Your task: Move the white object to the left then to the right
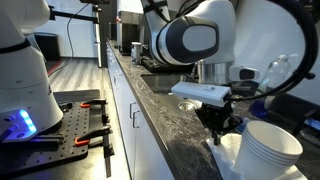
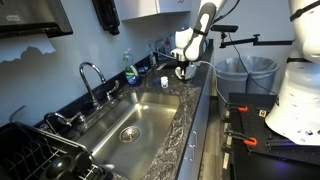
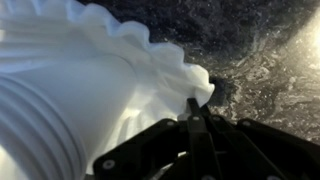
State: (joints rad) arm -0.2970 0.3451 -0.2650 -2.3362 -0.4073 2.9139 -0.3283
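The white object point(image 3: 90, 80) is a pile of ribbed white paper cups on wide ruffled filters, and it fills the left of the wrist view. It also shows at the lower right of an exterior view point(image 1: 270, 148), lying on the dark granite counter point(image 1: 170, 120). My gripper point(image 3: 193, 108) has its two fingers pressed together on the wavy edge of the filters. In an exterior view the gripper point(image 1: 222, 122) hangs just left of the cups. In the far exterior view the gripper point(image 2: 181, 70) is over the counter beyond the sink, and the pile is mostly hidden there.
A steel sink point(image 2: 140, 120) with a faucet point(image 2: 92, 75) lies in the counter. A clear bottle with blue liquid point(image 2: 130, 72) stands by the wall. A small white item point(image 2: 165, 83) sits near the gripper. Grey bins point(image 2: 245, 72) stand on the floor.
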